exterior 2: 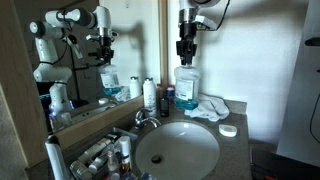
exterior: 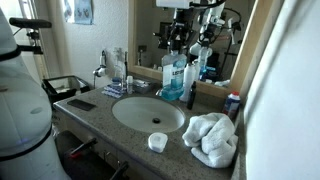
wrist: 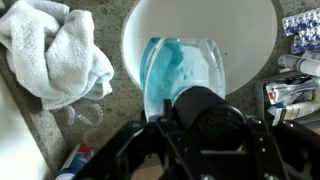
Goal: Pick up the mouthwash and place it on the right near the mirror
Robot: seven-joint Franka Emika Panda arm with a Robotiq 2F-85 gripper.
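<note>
Mouthwash, a large clear plastic bottle of bright blue liquid (exterior 2: 187,88), hung upright in the air above the speckled grey stone counter (exterior: 90,118), just behind the white oval sink basin (exterior 2: 160,165) and close to the wide wall mirror with its light tan wooden frame (exterior 2: 85,50). The black gripper (exterior 2: 187,63) hung straight down over the bottle's top, with its fingers on either side of the cap. They were gripping it, and the bottle's base was clear of the counter. In the wrist view the bottle filled the centre, with the gripper (wrist: 203,118) dark below it. A slim dark bottle with a black top (exterior 2: 168,97) stood just beside the mouthwash, on the mirror's side. A crumpled white towel (exterior: 210,140) lay on the counter beside the basin, and a small red-and-blue can (exterior: 232,103) stood near it.
</note>
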